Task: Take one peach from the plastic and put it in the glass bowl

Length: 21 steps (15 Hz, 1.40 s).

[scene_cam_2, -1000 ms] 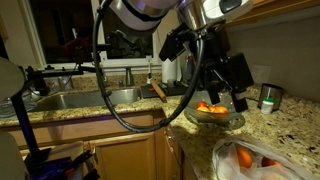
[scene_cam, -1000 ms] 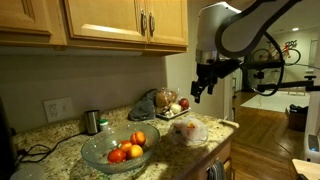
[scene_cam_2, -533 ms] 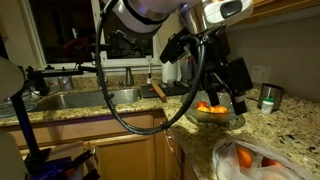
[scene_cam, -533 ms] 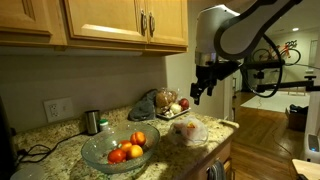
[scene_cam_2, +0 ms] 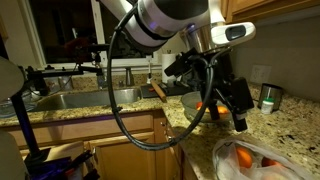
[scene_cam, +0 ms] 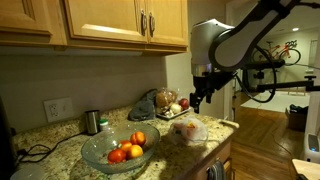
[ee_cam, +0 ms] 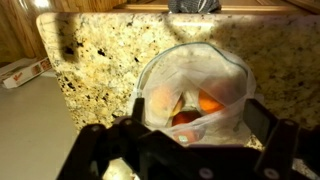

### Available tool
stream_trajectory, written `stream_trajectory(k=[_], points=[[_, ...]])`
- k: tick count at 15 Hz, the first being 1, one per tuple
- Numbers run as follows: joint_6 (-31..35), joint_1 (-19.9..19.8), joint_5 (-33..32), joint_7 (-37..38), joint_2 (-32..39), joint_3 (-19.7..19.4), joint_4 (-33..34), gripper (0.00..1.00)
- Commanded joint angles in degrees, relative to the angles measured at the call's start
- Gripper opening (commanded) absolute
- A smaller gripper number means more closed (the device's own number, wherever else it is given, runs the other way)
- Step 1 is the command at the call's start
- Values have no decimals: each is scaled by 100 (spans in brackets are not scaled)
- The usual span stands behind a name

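Claw (scene_cam: 197,99) spread wide, empty, above plastic bag (ee_cam: 195,85) near table (ee_cam: 100,50) edge. Peach (ee_cam: 208,103) inside open bag mouth. Likely light, round, soft, easy to bruise; film slippery. Grip gently across middle, avoid film. Glass bowl (scene_cam: 90,152) well apart.

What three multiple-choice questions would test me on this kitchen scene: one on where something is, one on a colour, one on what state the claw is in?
1. Where does the claw hang, relative to the plastic?
A. directly above it
B. underneath it
C. far off to one side

2. The peaches in the plastic look:
A. green
B. orange
C. purple

3. The claw is:
A. shut on a peach
B. shut on the plastic
C. open and empty

Answers:
1 A, the wrist view looks straight down into the plastic.
2 B, orange shows through the film.
3 C, its jaws stand apart with nothing between them.
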Motion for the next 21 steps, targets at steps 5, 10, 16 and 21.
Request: stream_trajectory(k=[5, 10, 16, 21], points=[[-19, 179, -695, 826, 928, -243, 636, 100], [-55, 351, -651, 912, 1382, -510, 957, 100], [34, 518, -101, 520, 1701, -696, 1179, 100], [70, 637, 293, 306, 1765, -705, 1229, 100]])
